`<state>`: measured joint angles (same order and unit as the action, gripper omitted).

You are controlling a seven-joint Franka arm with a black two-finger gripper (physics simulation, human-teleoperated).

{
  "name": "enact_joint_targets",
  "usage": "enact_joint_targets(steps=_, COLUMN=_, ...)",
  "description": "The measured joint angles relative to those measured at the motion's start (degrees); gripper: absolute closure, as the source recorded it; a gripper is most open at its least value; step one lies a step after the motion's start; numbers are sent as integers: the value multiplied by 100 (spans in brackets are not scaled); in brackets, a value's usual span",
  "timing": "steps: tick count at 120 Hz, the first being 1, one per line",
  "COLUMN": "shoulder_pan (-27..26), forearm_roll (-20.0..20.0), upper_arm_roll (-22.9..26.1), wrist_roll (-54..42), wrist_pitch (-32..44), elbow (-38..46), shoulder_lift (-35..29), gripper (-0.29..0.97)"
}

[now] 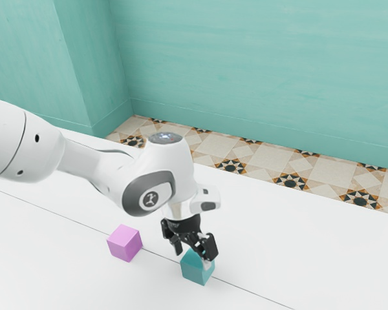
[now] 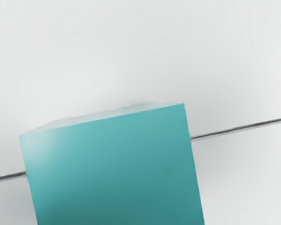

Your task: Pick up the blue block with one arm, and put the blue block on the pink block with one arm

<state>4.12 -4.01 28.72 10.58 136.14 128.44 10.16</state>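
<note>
The blue block (image 1: 198,271), a teal-blue cube, rests on the white table (image 1: 297,245). My black gripper (image 1: 195,252) hangs straight over it, open. Its fingertips (image 1: 210,250) stand apart at the level of the cube's top, not pressing its sides. In the wrist view the blue block (image 2: 117,168) looms just under my hand, lying across a thin dark seam (image 2: 243,127) in the table. The pink block (image 1: 124,243) sits on the table to the exterior view's left of the blue one, about a cube's width away.
A thin seam line (image 1: 64,218) runs across the table under both blocks. Behind the table lie a patterned tiled floor (image 1: 278,161) and teal walls (image 1: 246,58). My white arm (image 1: 84,161) reaches in from the exterior view's left, above the pink block.
</note>
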Motion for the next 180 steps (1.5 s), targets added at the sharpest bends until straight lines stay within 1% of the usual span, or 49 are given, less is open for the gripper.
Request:
enact_joint_targets(steps=20, shoulder_pan=0, forearm_roll=98, upper_arm_roll=-48, wrist_roll=5, wrist_pitch=-5, elbow=-135, shoulder_lift=193, gripper=0)
enact_joint_targets(steps=38, shoulder_pan=-112, forearm_roll=171, upper_arm_roll=-227, wrist_roll=8, wrist_pitch=-3, elbow=-189, shoulder_lift=403, gripper=0)
enact_joint_targets(steps=58, shoulder_pan=-187, forearm_roll=201, upper_arm_roll=-250, wrist_roll=11, wrist_pitch=-2, elbow=-311, shoulder_lift=529, gripper=0)
enact_joint_targets(steps=78, shoulder_pan=-336, forearm_roll=211, upper_arm_roll=-427, wrist_roll=12, wrist_pitch=-1, elbow=-346, shoulder_lift=584, gripper=0)
enact_joint_targets(steps=84, shoulder_pan=-352, forearm_roll=210, upper_arm_roll=-438, wrist_roll=12, wrist_pitch=-1, elbow=-349, shoulder_lift=586, gripper=4)
enact_joint_targets(steps=115, shoulder_pan=-381, forearm_roll=261, upper_arm_roll=-446, wrist_roll=51, wrist_pitch=1, elbow=-350, shoulder_lift=578, gripper=34)
enact_joint_targets(steps=122, shoulder_pan=-383, forearm_roll=285, upper_arm_roll=-446, wrist_roll=76, wrist_pitch=0, elbow=-347, shoulder_lift=556, gripper=36)
enact_joint_targets(steps=130, shoulder_pan=-375, forearm_roll=315, upper_arm_roll=-448, wrist_roll=103, wrist_pitch=-14, elbow=-322, shoulder_lift=368, gripper=38)
enact_joint_targets(steps=145, shoulder_pan=-264, forearm_roll=357, upper_arm_roll=-446, wrist_roll=153, wrist_pitch=-173, elbow=-137, shoulder_lift=-328, gripper=37)
enact_joint_targets(steps=180, shoulder_pan=308, forearm_roll=500, upper_arm_roll=-390, wrist_roll=201, wrist_pitch=-612, elbow=360, shoulder_lift=-1347, gripper=36)
